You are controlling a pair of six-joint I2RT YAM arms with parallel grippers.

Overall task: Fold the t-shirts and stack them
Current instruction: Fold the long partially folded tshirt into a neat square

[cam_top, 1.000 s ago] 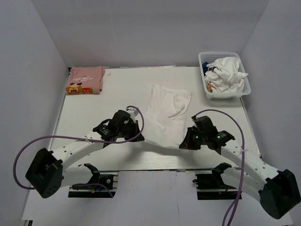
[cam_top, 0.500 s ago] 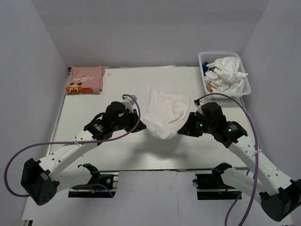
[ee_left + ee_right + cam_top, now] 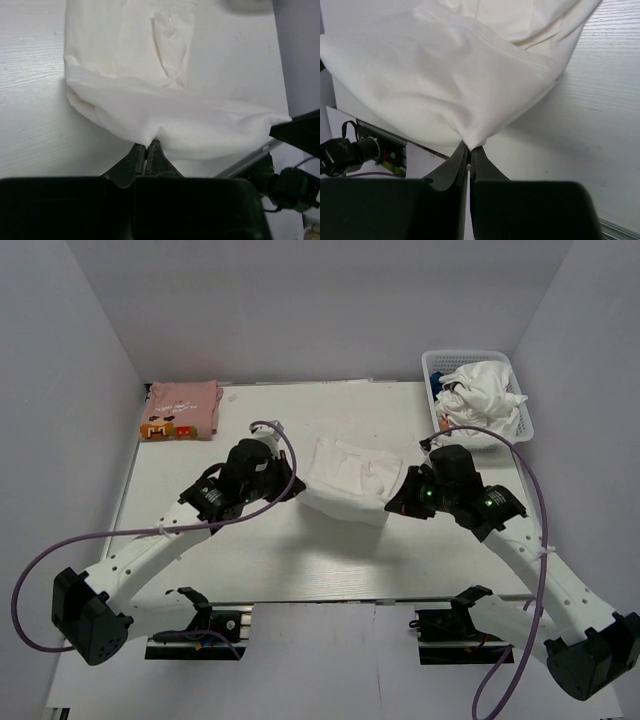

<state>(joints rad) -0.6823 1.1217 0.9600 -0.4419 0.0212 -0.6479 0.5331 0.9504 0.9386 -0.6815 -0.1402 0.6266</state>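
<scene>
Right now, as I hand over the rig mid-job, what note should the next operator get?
Left gripper: shut on the left end of the white t-shirt's lifted edge.
Right gripper: shut on the right end of that edge.
White t-shirt: far part flat on the table, near edge raised over it, mid-fold.
Pink t-shirt: folded, far left corner.
Basket: far right, crumpled white clothes inside.
Done: pink one folded.
Left: finish this fold, stack it on the pink one, then probably the basket's contents.
</scene>
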